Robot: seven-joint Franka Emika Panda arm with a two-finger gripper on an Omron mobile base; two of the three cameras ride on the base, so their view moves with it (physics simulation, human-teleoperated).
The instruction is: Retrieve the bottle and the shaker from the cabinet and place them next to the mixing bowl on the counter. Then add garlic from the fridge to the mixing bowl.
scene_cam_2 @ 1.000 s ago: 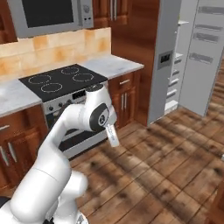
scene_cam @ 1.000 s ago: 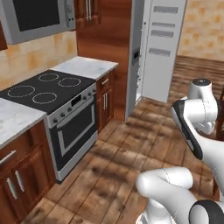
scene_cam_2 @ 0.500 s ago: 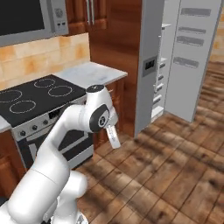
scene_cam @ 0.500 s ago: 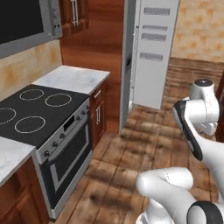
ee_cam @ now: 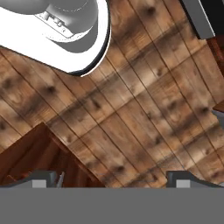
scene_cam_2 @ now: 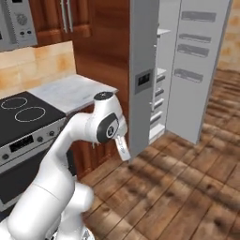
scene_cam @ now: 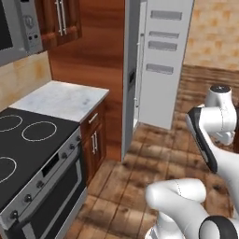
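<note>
The grey steel fridge stands ahead with its door swung wide open. White inner shelves show in the gap. In the hand view my gripper points down at the wooden floor, open, with nothing between its fingertips. A short stretch of white marble counter lies left of the fridge. The bottle, the shaker, the mixing bowl and the garlic are out of view.
A black stove with an oven below sits at the left, a microwave above it. Dark wood wall cabinets with silver handles hang over the counter. Plank floor stretches before the fridge.
The whole picture has shifted: the base has moved toward the fridge, which looms larger, and the stove has slid off to the left. The gripper stays open.
</note>
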